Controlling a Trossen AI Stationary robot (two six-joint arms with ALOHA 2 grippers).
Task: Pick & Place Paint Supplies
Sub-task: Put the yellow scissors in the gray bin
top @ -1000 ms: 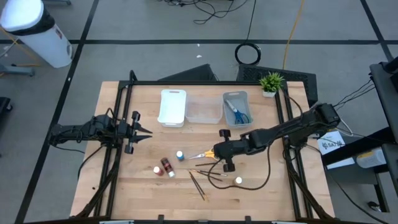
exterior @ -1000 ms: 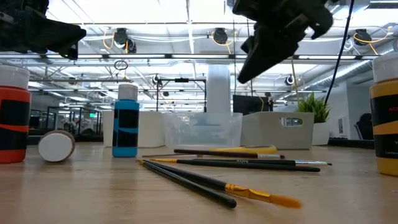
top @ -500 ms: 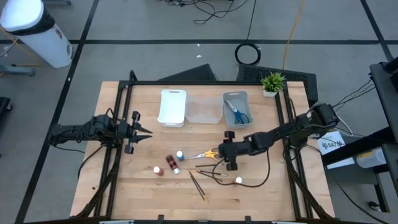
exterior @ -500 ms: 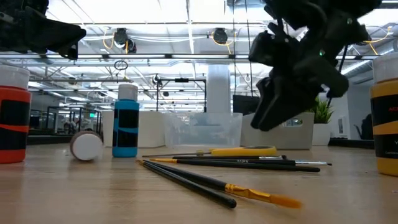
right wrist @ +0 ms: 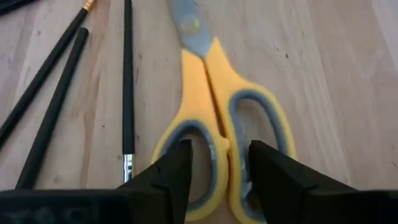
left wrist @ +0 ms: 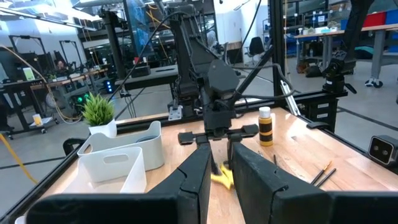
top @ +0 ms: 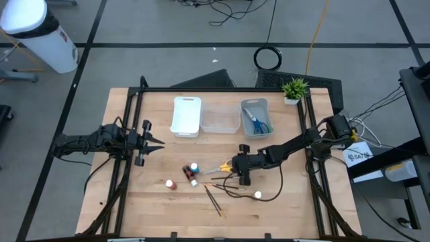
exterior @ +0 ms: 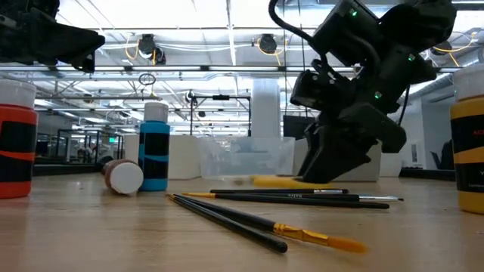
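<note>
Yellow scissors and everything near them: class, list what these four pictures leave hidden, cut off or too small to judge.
- Yellow scissors: blade tips cut off by the right wrist view's edge; in the low view the right tool hides a small part of them.
- Orange bottle: cut by the low view's edge.
- Bottle labels: too small in the high view.
- Grey tray: contents hidden by its wall in the low view.

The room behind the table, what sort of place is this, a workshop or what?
Most likely a robotics lab or large industrial workspace. The low view shows a high open ceiling with rows of lights and pipes; the left wrist view shows workbenches and an office chair beyond the wooden table, whose right gripper works over yellow scissors.
</note>
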